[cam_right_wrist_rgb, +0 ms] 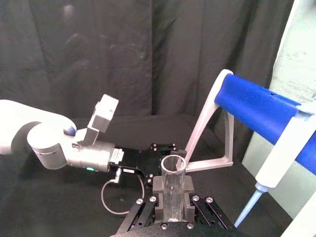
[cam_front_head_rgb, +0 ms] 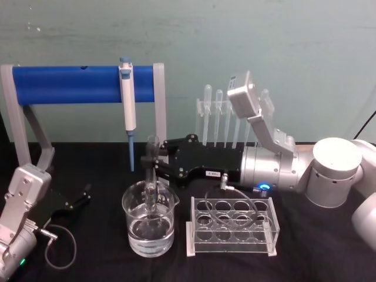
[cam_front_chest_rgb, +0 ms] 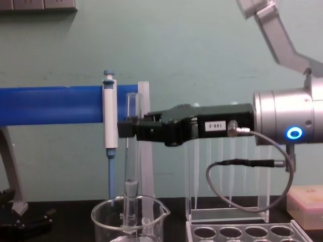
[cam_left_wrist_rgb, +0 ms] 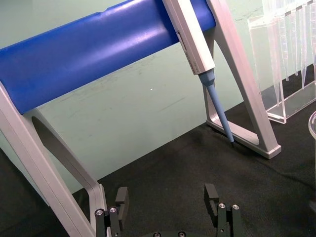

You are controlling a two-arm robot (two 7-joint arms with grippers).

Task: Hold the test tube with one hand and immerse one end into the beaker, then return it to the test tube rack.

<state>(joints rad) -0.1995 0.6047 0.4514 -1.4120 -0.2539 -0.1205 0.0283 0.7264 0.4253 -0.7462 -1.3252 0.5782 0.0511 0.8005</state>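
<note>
The right tool [cam_front_head_rgb: 152, 164] clamps a clear glass test tube [cam_front_chest_rgb: 131, 166] upright, lower end inside the spouted beaker [cam_front_head_rgb: 130, 217]; left tool [cam_left_wrist_rgb: 167, 195] gapes.

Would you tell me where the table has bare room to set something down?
Bare cloth: between the left hand and the beaker, and under the blue stand. Crowded: right hand holding the test tube in the beaker, rack alongside.

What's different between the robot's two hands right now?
The right gripper is shut on the test tube, while the left gripper is open and empty. The right gripper reaches out over the beaker; the left gripper sits low near the table, on the left. Both are black with silver wrists.
</note>
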